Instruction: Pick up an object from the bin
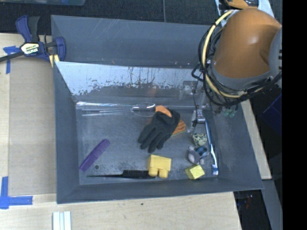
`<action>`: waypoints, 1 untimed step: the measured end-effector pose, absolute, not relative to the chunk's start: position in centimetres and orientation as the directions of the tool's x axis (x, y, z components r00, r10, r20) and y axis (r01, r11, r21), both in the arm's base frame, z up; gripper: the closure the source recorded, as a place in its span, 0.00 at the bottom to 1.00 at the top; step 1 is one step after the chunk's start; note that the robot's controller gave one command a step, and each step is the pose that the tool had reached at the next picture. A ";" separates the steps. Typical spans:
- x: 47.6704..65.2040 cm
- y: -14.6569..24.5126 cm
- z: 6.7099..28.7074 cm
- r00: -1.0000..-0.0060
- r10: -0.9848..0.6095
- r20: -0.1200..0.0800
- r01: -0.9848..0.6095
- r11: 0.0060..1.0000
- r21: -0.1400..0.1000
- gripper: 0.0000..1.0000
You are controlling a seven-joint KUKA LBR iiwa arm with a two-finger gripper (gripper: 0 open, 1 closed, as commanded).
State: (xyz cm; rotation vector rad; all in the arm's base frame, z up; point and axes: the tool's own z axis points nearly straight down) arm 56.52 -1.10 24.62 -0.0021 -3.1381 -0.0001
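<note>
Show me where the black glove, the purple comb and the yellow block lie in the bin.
black glove (157, 131): camera view, on the palm.
purple comb (94, 155): camera view, on the middle of its length.
yellow block (159, 166): camera view, on its top face.

Open floor: centre left of the bin (112, 128). Obstructions: black glove (160, 128) at centre, purple comb (94, 155) lower left, yellow block (159, 166) along bottom edge.

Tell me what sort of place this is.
Most likely a robot grasping test cell in a lab: a grey metal bin holds unrelated odds, a black work glove, a purple comb, a yellow toy block, with the arm's orange wrist cover above its right side.
</note>
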 end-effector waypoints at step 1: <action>56.7 -1.1 25.0 -1.000 0.001 -0.004 0.001 1.000 0.000 0.00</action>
